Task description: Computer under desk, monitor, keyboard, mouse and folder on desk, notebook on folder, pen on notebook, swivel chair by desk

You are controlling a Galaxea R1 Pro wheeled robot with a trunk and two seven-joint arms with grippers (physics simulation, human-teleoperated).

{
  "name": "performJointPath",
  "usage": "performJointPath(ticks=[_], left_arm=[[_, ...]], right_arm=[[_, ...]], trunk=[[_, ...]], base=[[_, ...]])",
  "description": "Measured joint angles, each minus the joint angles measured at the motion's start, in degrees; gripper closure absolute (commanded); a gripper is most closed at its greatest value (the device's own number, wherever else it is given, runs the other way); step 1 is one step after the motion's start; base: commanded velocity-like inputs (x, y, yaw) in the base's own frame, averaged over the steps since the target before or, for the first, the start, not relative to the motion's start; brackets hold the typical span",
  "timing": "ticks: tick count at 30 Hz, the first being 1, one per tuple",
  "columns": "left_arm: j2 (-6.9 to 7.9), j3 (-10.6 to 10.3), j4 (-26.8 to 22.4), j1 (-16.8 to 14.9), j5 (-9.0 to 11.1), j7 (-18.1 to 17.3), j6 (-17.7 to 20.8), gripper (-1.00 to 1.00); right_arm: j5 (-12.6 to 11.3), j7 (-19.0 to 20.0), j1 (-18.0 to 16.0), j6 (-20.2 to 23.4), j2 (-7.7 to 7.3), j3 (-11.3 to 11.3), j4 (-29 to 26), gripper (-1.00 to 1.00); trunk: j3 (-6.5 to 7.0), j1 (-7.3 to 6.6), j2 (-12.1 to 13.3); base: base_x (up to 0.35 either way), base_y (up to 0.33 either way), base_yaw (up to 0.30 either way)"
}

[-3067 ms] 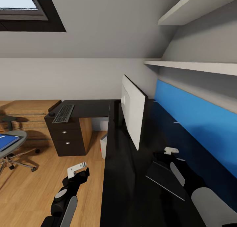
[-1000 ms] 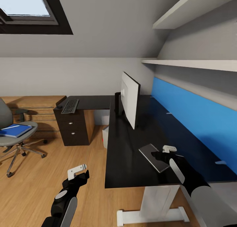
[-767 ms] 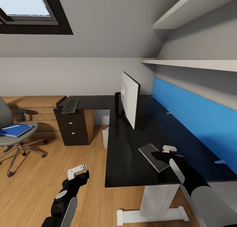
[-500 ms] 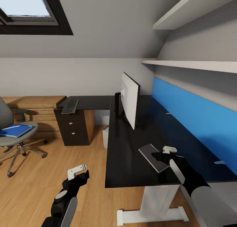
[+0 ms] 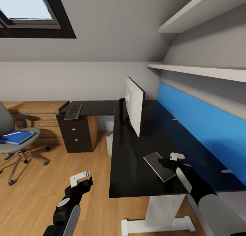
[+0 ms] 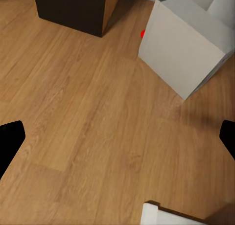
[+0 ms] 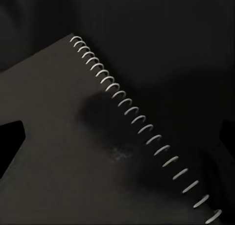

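The grey notebook lies flat on the black desk near its front edge. My right gripper hovers open just over it; the right wrist view shows the spiral-bound notebook between the spread fingers. The monitor stands further back on the desk. Keyboard and mouse rest on the desk's far wing. The blue folder lies on the swivel chair at the left. The computer stands under the desk. My left gripper hangs open over the floor. The pen is too small to make out.
A three-drawer unit holds up the desk's far wing. A blue panel and white shelves line the wall on the right. An oak unit stands behind the chair. Wood floor stretches between chair and desk.
The camera has pulled back from the desk since three seconds ago, bringing its front edge, leg and the chair into view. Over the last second both arms stay nearly still.
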Motion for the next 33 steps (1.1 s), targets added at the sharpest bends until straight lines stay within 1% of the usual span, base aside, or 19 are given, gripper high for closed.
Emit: performJointPath(ticks=[6, 9, 18, 30, 33], left_arm=[[-0.04, -0.1, 0.0, 0.0, 0.0, 0.0, 0.0, -1.0], [-0.04, -0.1, 0.0, 0.0, 0.0, 0.0, 0.0, -1.0], [-0.05, -0.1, 0.0, 0.0, 0.0, 0.0, 0.0, -1.0], [-0.06, -0.1, 0.0, 0.0, 0.0, -0.1, -0.3, -1.0], [-0.06, -0.1, 0.0, 0.0, 0.0, -0.1, -0.3, -1.0]], right_arm=[[0.1, 0.1, 0.1, -1.3, -0.02, 0.3, -2.8, -1.0], [0.3, 0.3, 0.1, -1.5, -0.01, 0.3, -3.7, -1.0], [0.3, 0.3, 0.1, -1.9, 0.04, 0.5, -3.8, -1.0], [0.5, 0.3, 0.1, -2.0, 0.13, 0.8, -3.6, -1.0], [0.5, 0.3, 0.1, -2.0, 0.15, 1.3, -3.6, -1.0]], trunk=[[0.0, 0.0, 0.0], [0.0, -0.01, 0.0], [0.0, -0.03, 0.0], [0.0, -0.03, 0.0], [0.0, -0.01, 0.0]], base=[[0.0, 0.0, 0.0], [0.12, 0.0, 0.0], [0.277, 0.0, 0.0], [0.216, 0.0, 0.0], [0.097, 0.0, 0.0]])
